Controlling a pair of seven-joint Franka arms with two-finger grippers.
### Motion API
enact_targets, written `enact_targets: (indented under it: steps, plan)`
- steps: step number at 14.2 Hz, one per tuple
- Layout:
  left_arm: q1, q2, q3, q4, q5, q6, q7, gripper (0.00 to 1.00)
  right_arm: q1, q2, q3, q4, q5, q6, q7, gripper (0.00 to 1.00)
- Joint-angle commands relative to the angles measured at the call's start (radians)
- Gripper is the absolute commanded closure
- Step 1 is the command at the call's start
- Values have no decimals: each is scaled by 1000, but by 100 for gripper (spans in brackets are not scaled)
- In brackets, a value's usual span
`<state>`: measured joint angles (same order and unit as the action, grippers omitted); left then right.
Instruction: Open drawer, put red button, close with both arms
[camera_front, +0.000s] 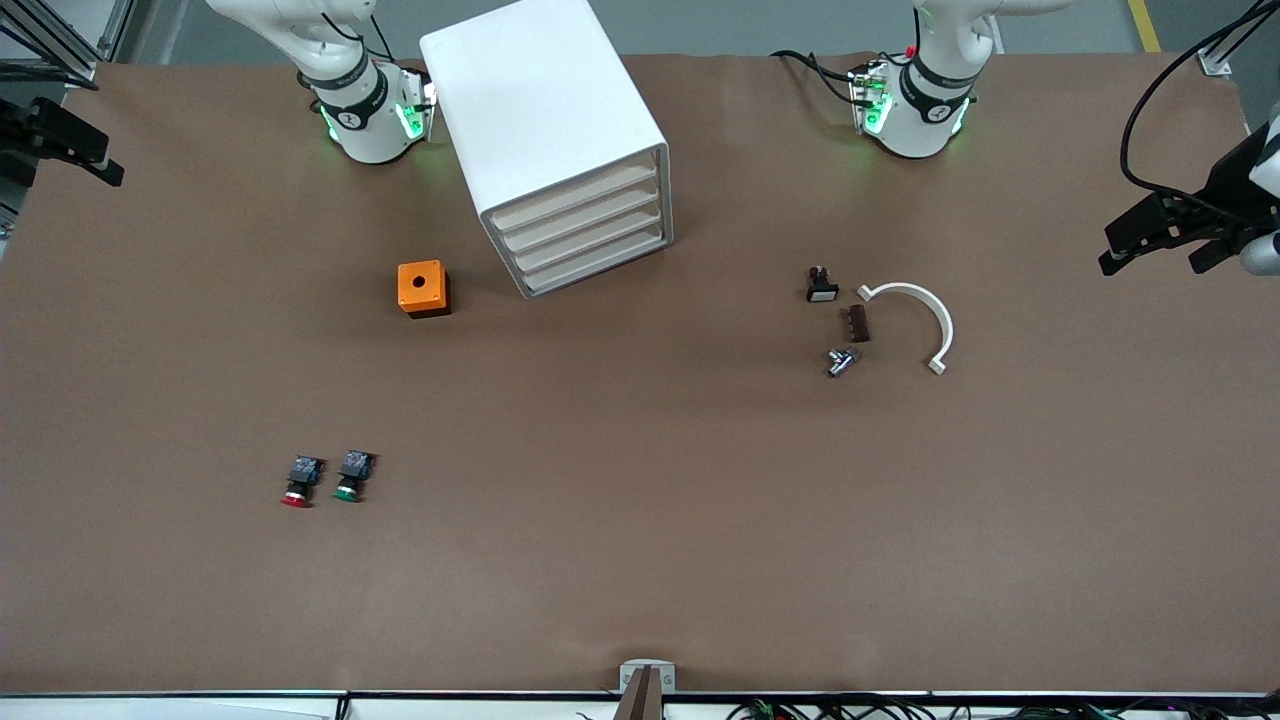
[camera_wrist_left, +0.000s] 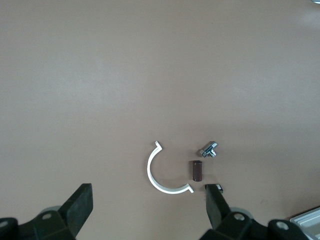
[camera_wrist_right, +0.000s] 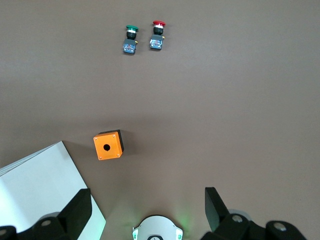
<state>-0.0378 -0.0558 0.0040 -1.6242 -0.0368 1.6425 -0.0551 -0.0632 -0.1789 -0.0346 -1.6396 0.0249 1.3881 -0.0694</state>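
Observation:
The red button (camera_front: 297, 484) (camera_wrist_right: 158, 36) lies on its side on the brown table, near the front camera and toward the right arm's end, with a green-capped button (camera_front: 351, 477) (camera_wrist_right: 130, 40) beside it. The white drawer cabinet (camera_front: 556, 140) (camera_wrist_right: 42, 187) stands between the two arm bases, and all its drawers (camera_front: 585, 236) are shut. My right gripper (camera_front: 75, 150) (camera_wrist_right: 147, 197) hangs high over the table's edge at its own end, open and empty. At the other end my left gripper (camera_front: 1150, 255) (camera_wrist_left: 148, 195) hangs likewise, open and empty.
An orange box (camera_front: 423, 288) (camera_wrist_right: 108, 145) with a round hole sits beside the cabinet. Toward the left arm's end lie a white half ring (camera_front: 920, 318) (camera_wrist_left: 162, 176), a brown block (camera_front: 856, 324) (camera_wrist_left: 197, 170), a metal fitting (camera_front: 840, 362) (camera_wrist_left: 208, 150) and a small black switch (camera_front: 821, 285).

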Motion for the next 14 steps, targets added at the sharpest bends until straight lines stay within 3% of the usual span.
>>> enact_targets:
  steps: [1, 6, 10, 14]
  plan:
    - [1, 4, -4, 9, 15, -7, -3, 0, -20, -24, 10, -20, 10, 2, -3, 0]
    - [28, 8, 2, 9, 8, -7, -2, 0, -20, -22, 10, -20, 10, 2, -3, 0]
    - [43, 69, -13, -6, 6, -24, -8, 0, -20, -24, 10, -19, 10, 2, -3, 0]
    - [35, 160, -96, -5, 6, -55, -14, 0, -18, -22, 10, -19, 10, 3, -3, 0]
